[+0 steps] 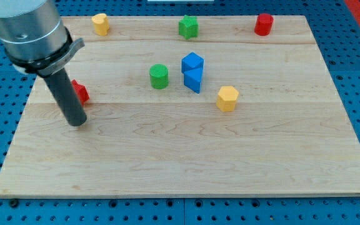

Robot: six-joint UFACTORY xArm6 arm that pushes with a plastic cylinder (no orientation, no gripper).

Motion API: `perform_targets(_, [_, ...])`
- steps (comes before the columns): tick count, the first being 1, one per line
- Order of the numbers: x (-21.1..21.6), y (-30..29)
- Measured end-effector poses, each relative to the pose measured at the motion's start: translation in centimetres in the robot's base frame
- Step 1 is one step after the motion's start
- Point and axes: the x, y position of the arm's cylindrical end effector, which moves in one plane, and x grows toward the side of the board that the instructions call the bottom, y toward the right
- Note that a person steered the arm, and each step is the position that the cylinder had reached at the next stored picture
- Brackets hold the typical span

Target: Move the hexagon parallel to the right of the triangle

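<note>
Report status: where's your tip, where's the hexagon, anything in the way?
My tip at the view's left, beside red block. Yellow hexagon untouched, lower right of blue triangle. Green cylinder near the path across.

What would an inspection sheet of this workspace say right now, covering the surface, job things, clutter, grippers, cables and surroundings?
Surface: wooden board, lying flat.
Job's things: yellow hexagon at the view's lower right of the blue triangle; they are apart.
Clutter: blue block touching the triangle, green cylinder, green block, yellow block, red cylinder, red block partly hidden by the rod.
Grippers: none fitted; my tip at the view's left, far from the hexagon.
Cables: nothing seen.
Surroundings: blue perforated base.
</note>
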Motion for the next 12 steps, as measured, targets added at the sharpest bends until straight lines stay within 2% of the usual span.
perform_targets(1, [-5.2, -3.5])
perform_targets(2, [-7.3, -4.2])
perform_targets(3, [-7.3, -4.4])
perform_targets(4, [-5.0, -2.3])
perform_targets(7, [-2.0, 19.7])
perform_targets(9, [-4.8, 32.5])
perform_targets(10, [-1.8, 33.9])
perform_targets(11, [-1.0, 36.3])
perform_targets(12, [-4.4, 36.3])
